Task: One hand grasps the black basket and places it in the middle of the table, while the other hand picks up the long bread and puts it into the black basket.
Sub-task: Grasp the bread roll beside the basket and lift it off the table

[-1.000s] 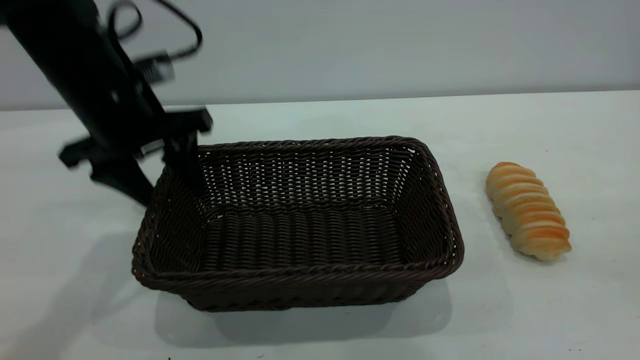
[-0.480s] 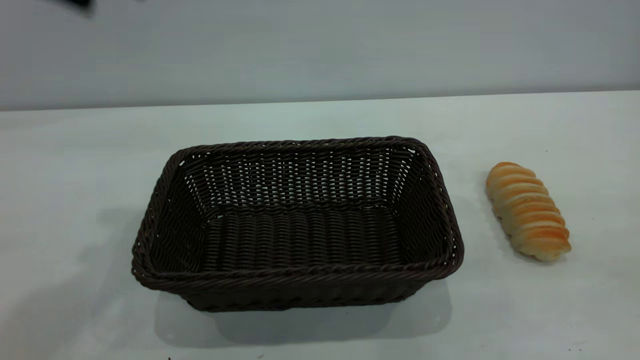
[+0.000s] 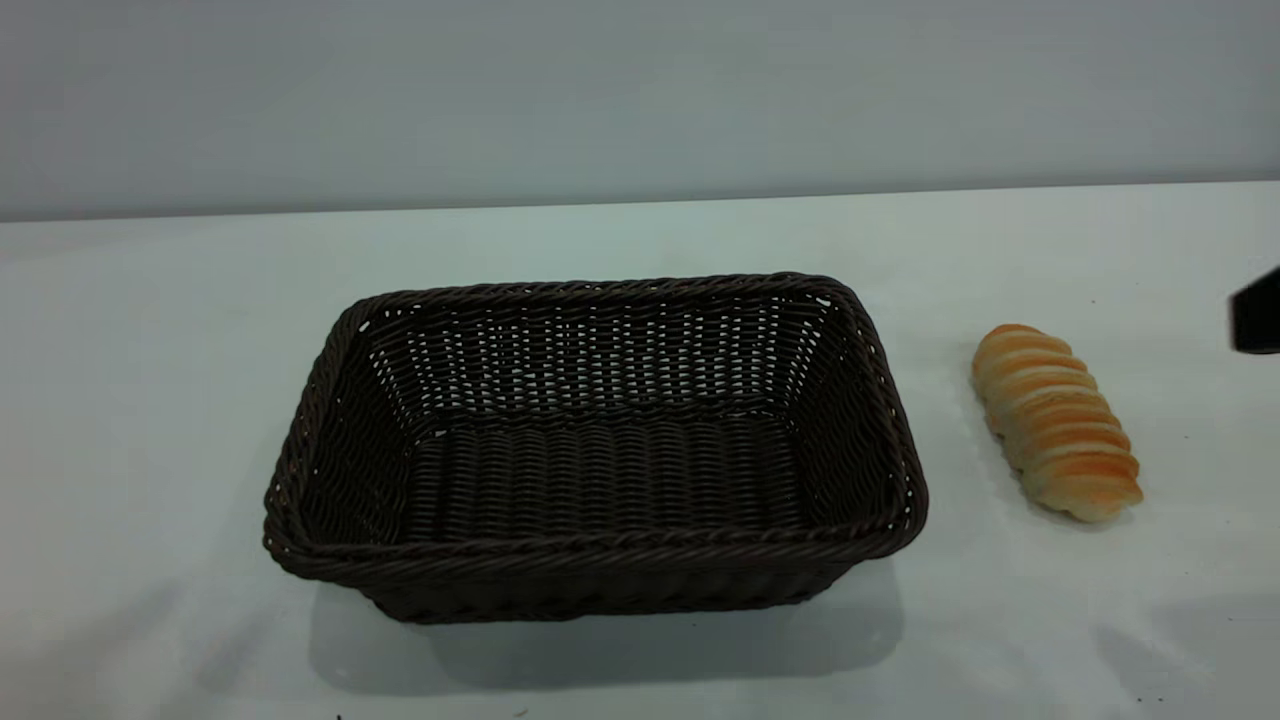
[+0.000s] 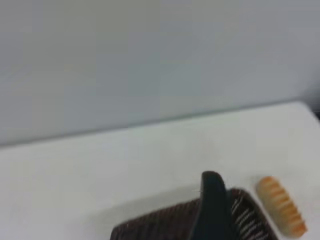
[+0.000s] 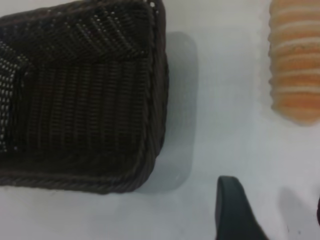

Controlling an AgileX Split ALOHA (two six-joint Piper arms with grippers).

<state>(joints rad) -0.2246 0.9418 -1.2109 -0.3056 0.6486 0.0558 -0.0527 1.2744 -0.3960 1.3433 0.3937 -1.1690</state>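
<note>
Exterior: right gripper [image 3: 1258, 312] at 3 o'clock edge; its wrist view shows black basket [image 5: 80, 95], long bread [image 5: 295, 60] apart. Grippers' state: left can't tell, right part open.

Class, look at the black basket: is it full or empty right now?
Empty. The black basket shows only bare woven floor, and the long bread lies outside it on the table, to its right.

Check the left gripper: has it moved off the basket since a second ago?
Yes. It was at the basket's left rim then; now it has left the exterior view, while the basket sits unmoved beside the bread.
</note>
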